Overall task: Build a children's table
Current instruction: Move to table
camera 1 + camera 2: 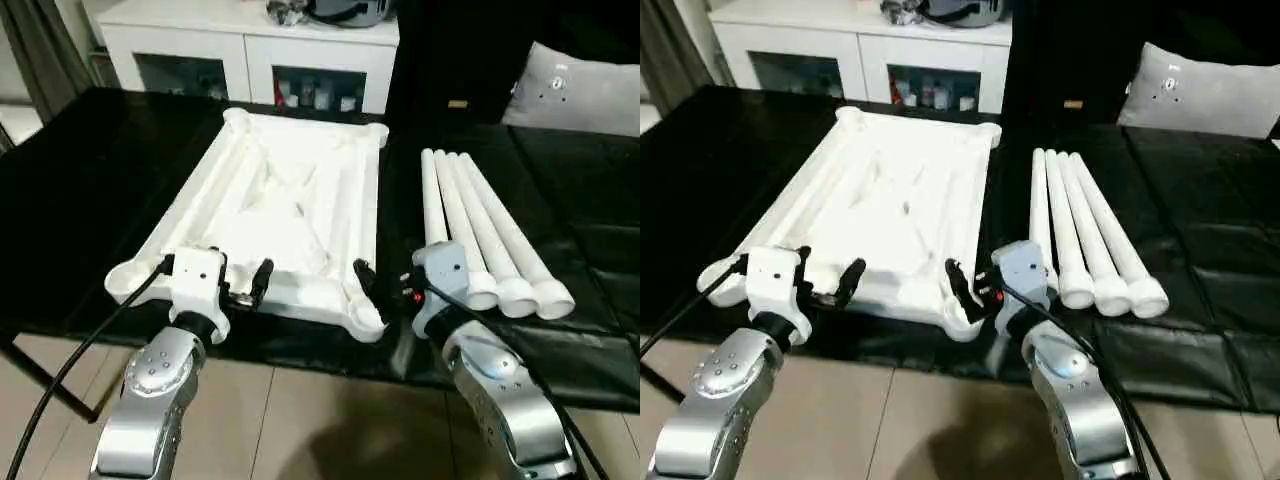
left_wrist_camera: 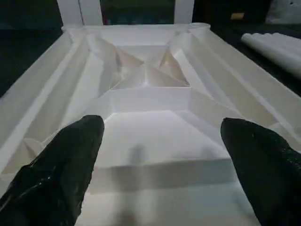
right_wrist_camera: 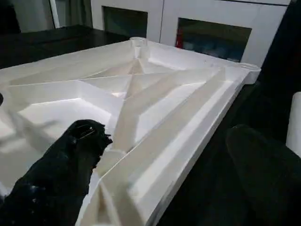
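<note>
The children's table top (image 1: 290, 200) lies upside down on the black surface, with its ribbed cross-braced underside up and round sockets at the corners. Four white tapered legs (image 1: 480, 230) lie side by side just to its right. My left gripper (image 1: 215, 272) is open at the top's near edge, left of centre. In the left wrist view its black fingers (image 2: 61, 174) stand wide apart over the ribs. My right gripper (image 1: 390, 285) is open at the near right corner. Its fingers (image 3: 61, 174) straddle the top's right rim, one over the ribs and one outside. Neither gripper holds anything.
A white cabinet (image 1: 250, 50) with glass doors stands behind the black surface (image 1: 90, 170). A grey cushion (image 1: 580, 90) lies at the back right. The surface's front edge runs just under my wrists, with tiled floor (image 1: 300, 420) below.
</note>
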`<state>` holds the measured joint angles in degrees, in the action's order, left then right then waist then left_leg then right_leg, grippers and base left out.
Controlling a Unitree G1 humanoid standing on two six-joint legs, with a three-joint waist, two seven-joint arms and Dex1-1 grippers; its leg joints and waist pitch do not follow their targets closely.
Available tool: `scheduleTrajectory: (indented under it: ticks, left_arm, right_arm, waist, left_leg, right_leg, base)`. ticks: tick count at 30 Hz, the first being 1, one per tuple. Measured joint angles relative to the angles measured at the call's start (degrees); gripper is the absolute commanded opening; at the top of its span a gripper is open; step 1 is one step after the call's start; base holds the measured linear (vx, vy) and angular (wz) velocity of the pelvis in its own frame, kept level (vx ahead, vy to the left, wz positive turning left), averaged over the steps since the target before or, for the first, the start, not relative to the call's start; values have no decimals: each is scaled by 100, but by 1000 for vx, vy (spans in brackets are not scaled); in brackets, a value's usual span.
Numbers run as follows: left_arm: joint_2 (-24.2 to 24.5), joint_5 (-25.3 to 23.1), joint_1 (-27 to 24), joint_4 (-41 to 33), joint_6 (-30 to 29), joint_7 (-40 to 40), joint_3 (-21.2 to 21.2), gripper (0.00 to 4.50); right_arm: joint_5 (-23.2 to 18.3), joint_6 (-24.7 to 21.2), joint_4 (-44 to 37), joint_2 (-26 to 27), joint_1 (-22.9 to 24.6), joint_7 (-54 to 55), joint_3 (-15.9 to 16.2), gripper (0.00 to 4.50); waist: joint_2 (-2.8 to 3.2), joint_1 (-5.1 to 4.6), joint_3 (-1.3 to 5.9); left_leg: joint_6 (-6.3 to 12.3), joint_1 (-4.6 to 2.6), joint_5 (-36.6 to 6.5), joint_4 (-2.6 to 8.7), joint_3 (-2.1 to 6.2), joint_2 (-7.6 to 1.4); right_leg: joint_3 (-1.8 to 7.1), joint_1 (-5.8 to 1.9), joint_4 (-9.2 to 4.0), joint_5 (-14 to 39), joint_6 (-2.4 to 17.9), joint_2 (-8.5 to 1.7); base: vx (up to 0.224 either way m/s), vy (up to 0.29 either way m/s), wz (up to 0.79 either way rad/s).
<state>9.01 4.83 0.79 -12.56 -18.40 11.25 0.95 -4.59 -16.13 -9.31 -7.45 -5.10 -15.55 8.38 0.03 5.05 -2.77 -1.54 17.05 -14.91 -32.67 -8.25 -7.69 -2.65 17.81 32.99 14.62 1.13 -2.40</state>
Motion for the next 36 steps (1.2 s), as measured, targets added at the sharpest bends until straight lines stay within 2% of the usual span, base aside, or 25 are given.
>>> scheduleTrajectory:
  ticks: [4,5,6,7,8,9,10,11,12,13,14,15,16,17,18,19,20,21,22,23,25,27,30,32,36]
  left_arm:
    - [4,0,2,0,-4,2,-10,444]
    - [8,0,7,0,-8,2,-13,444]
    - [21,0,7,0,-17,2,-19,444]
    - [58,-1,2,1,-30,1,-47,444]
    - [64,-1,3,1,-35,1,-61,444]
    - [73,-2,13,-2,-36,1,-83,444]
    - [77,-3,33,1,-39,2,-101,444]
    - [8,-3,51,4,-41,4,-65,444]
    - [-36,-1,54,1,-41,31,33,444]
    - [-41,-2,54,1,-42,44,110,444]
    - [-36,-2,59,0,-41,44,113,444]
    - [-26,-3,76,-2,-40,43,112,444]
    - [25,-4,78,4,-43,43,97,444]
    - [70,-5,61,4,-44,42,48,444]
    - [102,-9,65,15,-45,41,-6,444]
    - [147,-14,77,46,-48,37,-78,444]
    - [142,-14,98,43,-47,40,-80,444]
    - [127,-14,120,40,-43,44,-74,444]
    - [105,-14,140,32,-35,47,-53,444]
    - [55,-17,139,47,-34,47,-27,444]
    - [43,-16,129,42,-32,116,191,444]
    - [111,-9,125,41,-29,246,244,444]
    - [475,13,124,41,-44,736,402,444]
    - [681,17,126,41,-54,1080,560,444]
    - [1022,212,190,44,-67,1854,838,428]
  right_arm:
    - [-4,4,105,2,-2,11,-53,450]
    - [-4,4,105,3,-4,14,-69,450]
    - [-3,4,105,6,-7,16,-71,450]
    - [-3,5,107,27,-20,15,-55,450]
    - [-3,7,106,44,-22,15,-52,450]
    - [-3,10,104,48,-20,16,-51,450]
    - [-2,20,107,16,2,24,-78,450]
    - [-2,23,115,-20,41,33,-124,450]
    - [-1,23,137,-69,52,43,-153,450]
    - [0,23,148,-63,59,65,-223,450]
    - [-1,28,142,-59,49,65,-228,450]
    - [-1,40,122,-53,32,65,-227,450]
    - [1,47,138,-27,30,67,-226,450]
    - [-1,47,144,54,26,64,-156,450]
    - [-2,47,144,111,-26,58,-46,450]
    - [-3,53,124,127,-59,59,-1,450]
    - [0,54,114,90,-56,64,-19,450]
    - [0,54,115,61,-56,69,-56,450]
    - [-1,58,107,38,-55,79,-120,450]
    - [2,64,112,-16,-29,95,-175,450]
    - [38,62,162,-72,17,133,-254,450]
    - [74,60,170,-116,7,134,-303,450]
    - [55,5,167,-296,-6,-66,-237,450]
    - [40,-28,166,-466,-5,-253,-225,450]
    - [-112,-145,44,-942,-6,-877,-204,450]
  waist:
    - [3,4,6]
    - [1,-14,8]
    - [-1,-56,9]
    - [-29,-147,24]
    - [-52,-184,35]
    - [-117,-234,68]
    - [-167,-237,62]
    - [-150,-169,42]
    - [-108,-98,24]
    - [-86,-6,27]
    - [-48,27,27]
    - [60,41,25]
    - [188,55,23]
    - [204,2,28]
    - [157,-32,45]
    - [157,-119,54]
    - [138,-151,71]
    - [105,-154,86]
    - [-59,-148,124]
    - [-36,-125,125]
    - [-15,-76,122]
    - [-10,-49,116]
    - [85,-26,62]
    - [121,-24,19]
    - [142,8,4]
  left_leg:
    - [140,42,-158,-119,41,7]
    - [144,22,-190,-146,55,15]
    - [123,1,-225,-180,97,26]
    - [83,-18,-272,-220,131,59]
    - [80,-36,-295,-237,133,83]
    - [88,-62,-342,-279,122,141]
    - [212,-40,-440,-408,134,195]
    - [530,-3,-492,-566,152,194]
    - [678,88,-439,-808,216,174]
    - [562,243,-371,-982,271,167]
    - [422,328,-285,-854,292,140]
    - [287,386,-201,-530,297,30]
    - [-14,373,3,-524,342,-94]
    - [5,330,-11,-503,375,-62]
    - [25,322,-17,-478,388,-28]
    - [52,314,-35,-493,390,-12]
    - [64,312,-42,-501,361,-1]
    - [68,315,-44,-505,307,37]
    - [74,356,-62,-558,248,145]
    - [71,393,-70,-584,249,153]
    - [-24,413,3,-457,238,155]
    - [-73,404,54,-404,241,119]
    - [-167,356,93,-367,238,4]
    - [-167,296,100,-357,156,-25]
    - [-165,292,104,-351,128,-35]
  right_leg:
    - [-18,-13,36,117,-10,3]
    - [-27,1,89,154,4,-6]
    - [-42,52,218,207,61,-20]
    - [-59,183,475,274,138,-87]
    - [-46,247,606,300,147,-122]
    - [37,356,615,325,99,-204]
    - [147,279,644,377,-150,-217]
    - [174,197,603,391,-124,-164]
    - [169,95,529,377,-101,-122]
    - [160,-13,431,358,-80,-81]
    - [112,-107,371,356,-77,-51]
    - [5,-199,323,360,-72,42]
    - [-58,-284,310,389,-92,130]
    - [-109,-263,298,404,-63,102]
    - [-114,-154,488,446,128,80]
    - [-113,36,830,449,128,58]
    - [-93,184,935,388,22,29]
    - [-61,340,888,283,-102,-47]
    - [105,429,544,23,-261,-175]
    - [119,459,632,42,-275,-180]
    - [137,502,612,-5,-240,-172]
    - [124,502,557,-59,-197,-123]
    - [36,398,389,-125,-65,-64]
    - [46,366,392,-120,-74,-80]
    - [48,362,393,-126,-76,-94]
  base:
    - [108,18,4]
    - [109,14,5]
    - [109,14,5]
    - [72,-2,12]
    - [0,0,0]
    - [0,0,0]
    - [8,-17,18]
    - [56,-35,9]
    - [56,-35,9]
    - [58,-40,-11]
    - [0,0,0]
    - [0,0,0]
    - [78,41,-6]
    - [147,58,-2]
    - [147,58,-2]
    - [124,27,5]
    - [0,0,0]
    - [0,0,0]
    - [0,0,0]
    - [11,-62,1]
    - [2,-67,0]
    - [-32,-65,-3]
    - [-62,-38,-2]
    - [-60,-7,4]
    - [-30,0,2]
